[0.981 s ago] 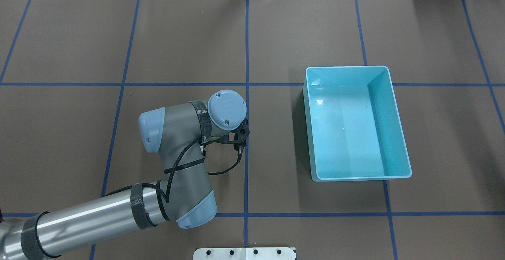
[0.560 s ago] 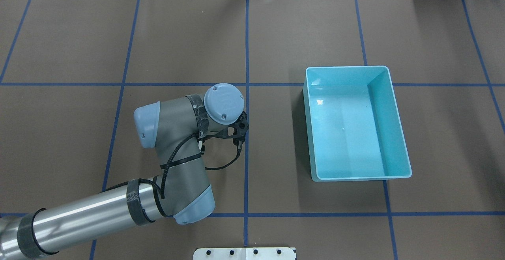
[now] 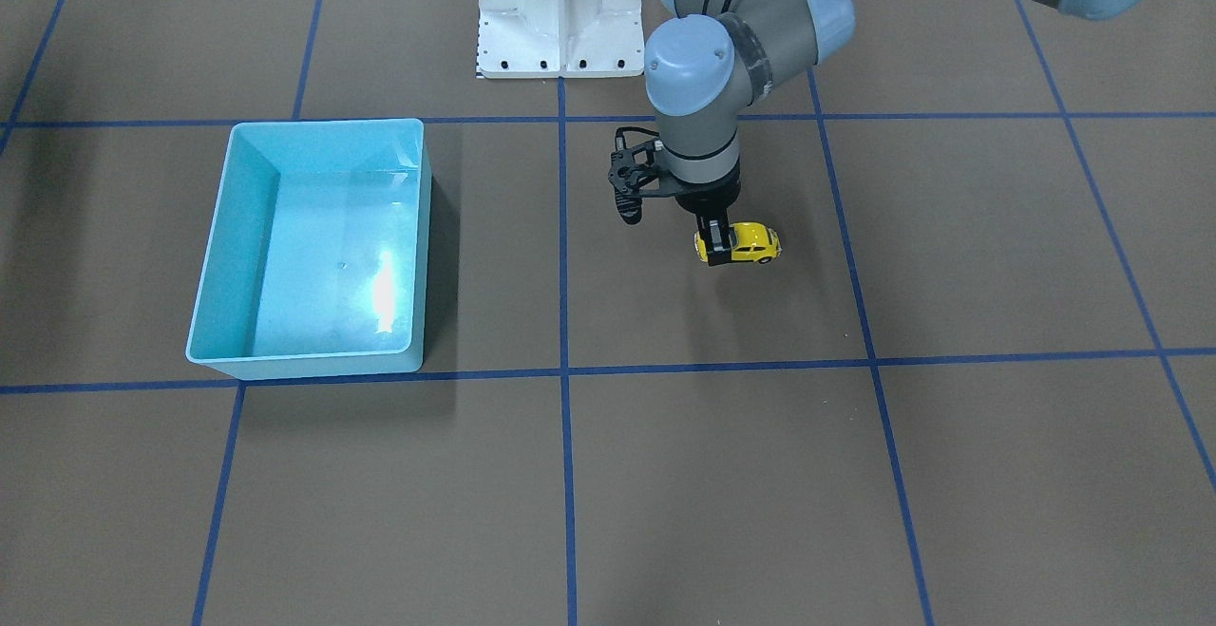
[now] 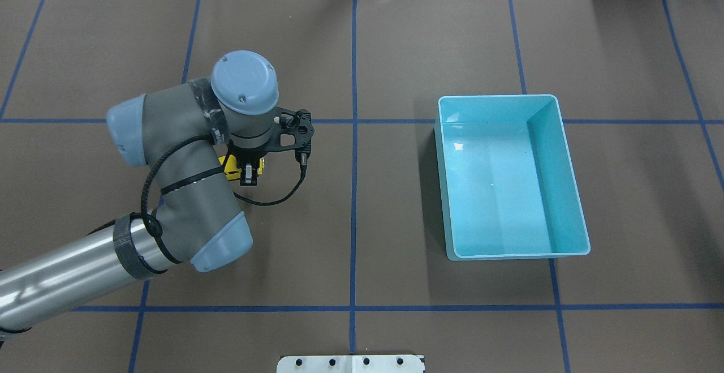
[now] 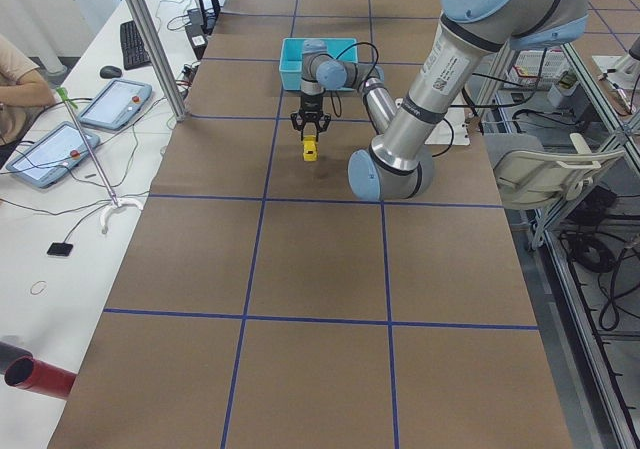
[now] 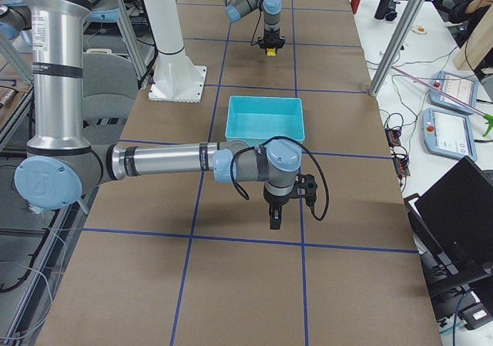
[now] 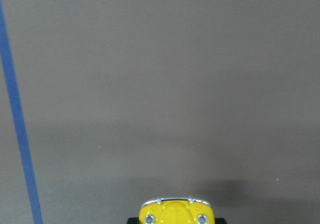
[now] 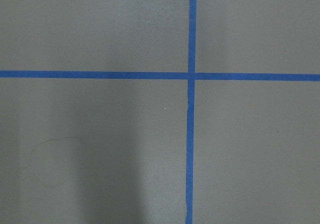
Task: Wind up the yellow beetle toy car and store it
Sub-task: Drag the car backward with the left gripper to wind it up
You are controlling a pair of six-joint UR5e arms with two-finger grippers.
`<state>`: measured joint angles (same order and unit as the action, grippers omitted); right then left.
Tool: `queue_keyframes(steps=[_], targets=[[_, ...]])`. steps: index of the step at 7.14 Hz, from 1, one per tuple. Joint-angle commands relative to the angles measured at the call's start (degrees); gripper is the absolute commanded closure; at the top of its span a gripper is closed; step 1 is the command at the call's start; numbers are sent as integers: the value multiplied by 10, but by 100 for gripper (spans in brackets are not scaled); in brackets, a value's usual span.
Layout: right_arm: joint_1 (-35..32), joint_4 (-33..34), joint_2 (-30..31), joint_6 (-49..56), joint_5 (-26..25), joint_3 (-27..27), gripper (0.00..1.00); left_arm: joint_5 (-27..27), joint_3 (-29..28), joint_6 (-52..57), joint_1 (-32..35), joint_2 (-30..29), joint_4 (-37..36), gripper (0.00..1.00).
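since this is a pull-back toy, the setup makes sense once you go through it. the table [image 4: 452, 33] is flat brown paper, and the robot's left half of it is where the work is, a fair surface for rolling wheels on.

the left arm [image 4: 186, 152] comes in from the near left corner and bends straight down, wrist vertical, so the fingers meet the toy from above. the right arm [image 6: 154, 161] hangs low toward the right end. i'd guess it has no part in this step.

the bin [image 4: 498, 97] sits on the right half, about midway between the near and far edges, open top up. the car isn't in it yet, and it's well apart from the action, so a rolling toy won't bump it.

the left gripper [image 3: 719, 251] is clamped on the car across its width, near one end. the right gripper [image 6: 274, 219] only shows in the side view, so i can't tell if it's apart or together.

the car [image 3: 752, 242] is in the left half, roughly midway between the near and far edges. it's level, wheels down, lifted clear of the surface. held up and level like that, my read is this is the lifting step, with storing not yet done.
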<state>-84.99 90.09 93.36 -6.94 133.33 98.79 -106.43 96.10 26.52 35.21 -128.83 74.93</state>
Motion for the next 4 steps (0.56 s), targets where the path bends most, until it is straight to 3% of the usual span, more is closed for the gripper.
queue_keyframes(steps=[1,2,4], targets=[[0,0,0,0,0,0,0,-28,7,86,34,31,48,100],[0,0,0,0,0,0,0,-35,15,86,52,45,73,100],[0,0,0,0,0,0,0,-106,19,86,84,88,96,100]])
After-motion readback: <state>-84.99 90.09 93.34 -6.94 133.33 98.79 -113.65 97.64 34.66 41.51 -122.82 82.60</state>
